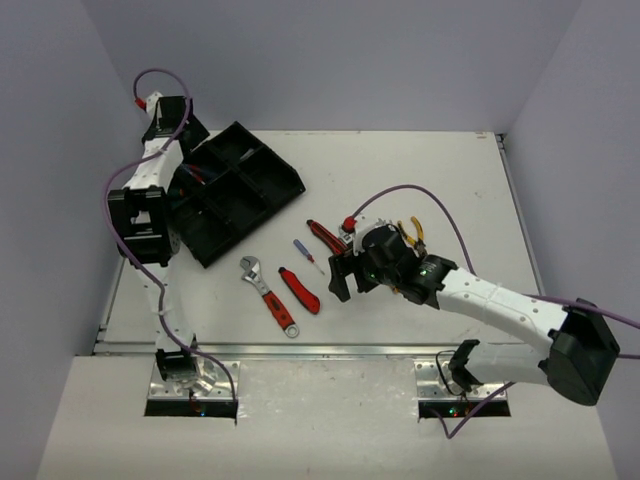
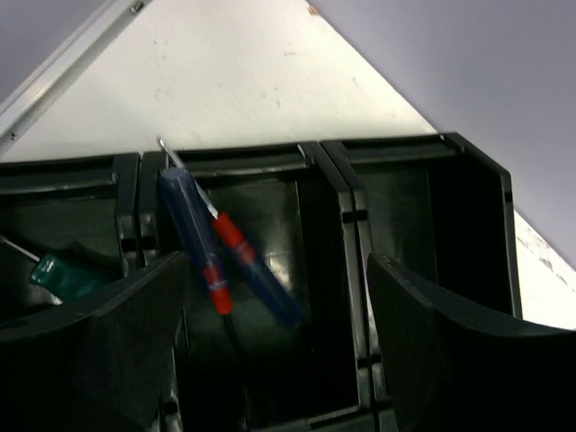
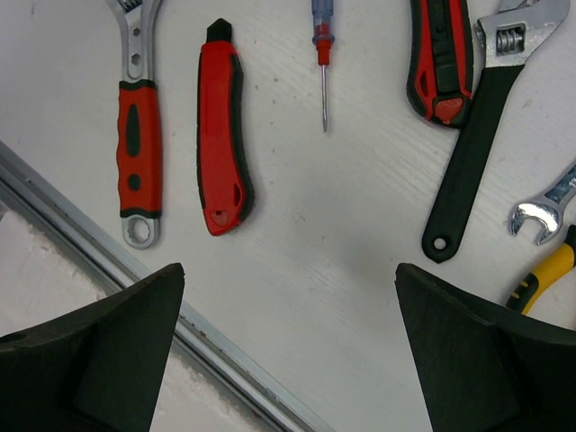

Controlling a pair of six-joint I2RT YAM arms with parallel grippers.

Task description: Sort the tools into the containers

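While left pincer (image 2: 274,270) and right pincer (image 3: 288,270) wide, empty, tray (image 1: 280,178) partly behind left arm (image 1: 140,215)

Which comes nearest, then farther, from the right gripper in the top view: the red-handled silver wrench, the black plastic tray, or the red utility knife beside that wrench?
From the right gripper:
1. Red utility knife, just to its left.
2. Red-handled silver wrench, farther left.
3. Black plastic tray, farthest, at the back left.

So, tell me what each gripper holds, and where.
Nothing. Left gripper open over the tray, blue screwdriver loose below it; right gripper open above the table.
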